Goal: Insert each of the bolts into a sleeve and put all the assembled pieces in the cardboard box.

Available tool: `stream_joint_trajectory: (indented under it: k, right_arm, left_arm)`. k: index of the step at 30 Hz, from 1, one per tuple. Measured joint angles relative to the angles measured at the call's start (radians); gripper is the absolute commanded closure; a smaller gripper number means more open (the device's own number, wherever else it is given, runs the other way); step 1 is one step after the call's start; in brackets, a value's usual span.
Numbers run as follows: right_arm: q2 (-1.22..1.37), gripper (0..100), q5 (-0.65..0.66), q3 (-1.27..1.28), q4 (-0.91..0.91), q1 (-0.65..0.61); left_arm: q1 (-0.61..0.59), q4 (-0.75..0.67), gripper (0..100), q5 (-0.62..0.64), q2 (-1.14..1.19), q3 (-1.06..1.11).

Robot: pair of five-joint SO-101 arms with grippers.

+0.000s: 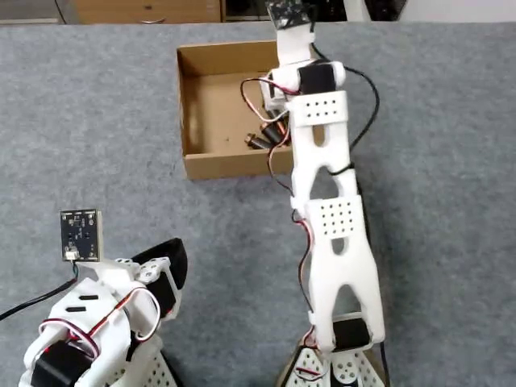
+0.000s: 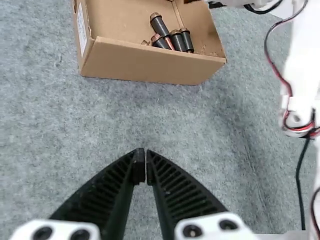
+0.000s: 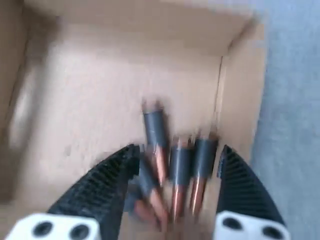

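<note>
Since every bolt I can find is already pushed into a sleeve and lying in the cardboard box (image 1: 181,105), I think this job is almost over. I count five put-together pieces (image 2: 170,37) in the box, bunched near one corner of the box. Some lie side by side and touch each other. They are dark tubes with a copper-coloured end sticking out.

My right end effector (image 3: 178,152) hangs over the box, just above those pieces. Its two fingers are spread apart and hold nothing, and the pieces lie below the gap between them. So I judge that the last piece is dropped in.

My left end effector (image 2: 145,157) is well away from the box, over the grey table (image 1: 97,145). Its fingers are pressed together with nothing between them.

What is left, I think, is small: lift the right arm out of the box and park it. In the view from above, the right arm covers part of the box, so I can't be sure what lies under it.
</note>
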Motion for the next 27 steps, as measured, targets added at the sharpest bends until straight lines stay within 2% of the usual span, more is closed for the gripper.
stream_joint_trajectory:
  k: [6,11,15,20,27]
  right_arm:
    - [-0.31,75.9,0.0,-0.002,0.077,0.012]
    - [-0.585,75.9,0.0,-0.002,0.077,0.012]
    - [-0.809,75.9,0.0,0.106,0.08,0.017]
    - [-1.157,75.9,0.0,0.466,0.08,0.017]
    - [-1.738,75.9,0.0,1.237,0.054,0.017]
  left_arm:
    - [-0.034,0.0,98,0.0,0.0,0.0]
    - [-0.101,0.0,98,-0.095,0.0,-0.029]
    - [-0.163,0.0,98,-0.161,0.0,-0.084]
    - [-0.279,0.0,98,-0.262,0.0,-0.121]
    - [-0.425,0.0,98,-0.33,0.0,-0.086]
